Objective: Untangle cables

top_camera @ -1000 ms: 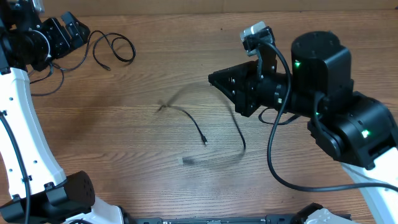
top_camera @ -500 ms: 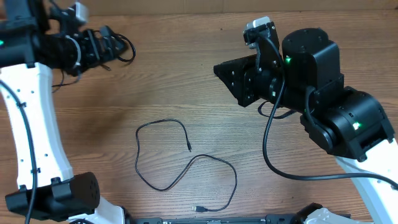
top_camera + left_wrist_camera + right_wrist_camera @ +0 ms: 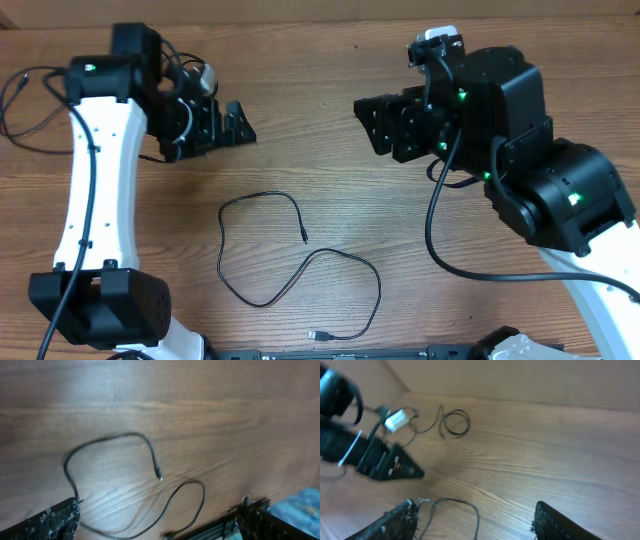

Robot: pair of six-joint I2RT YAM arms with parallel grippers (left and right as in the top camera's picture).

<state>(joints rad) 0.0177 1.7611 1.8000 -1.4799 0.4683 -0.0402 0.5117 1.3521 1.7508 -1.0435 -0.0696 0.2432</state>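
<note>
My left gripper (image 3: 240,125) and right gripper (image 3: 368,125) gape empty; loose cable (image 3: 262,196) at six o'clock likely next, coiled cable (image 3: 468,422) at ten.

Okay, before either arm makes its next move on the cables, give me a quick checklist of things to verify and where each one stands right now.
1. Left gripper open and empty: ok.
2. Right gripper open and empty: ok.
3. Middle cable lying flat on the table, no strand crossing another: ok.
4. Both its ends in view, the inner plug and the outer plug near the front edge: ok.
5. Coiled cable beyond the left gripper free of knots: cannot tell, it is small and blurred in the right wrist view.
</note>
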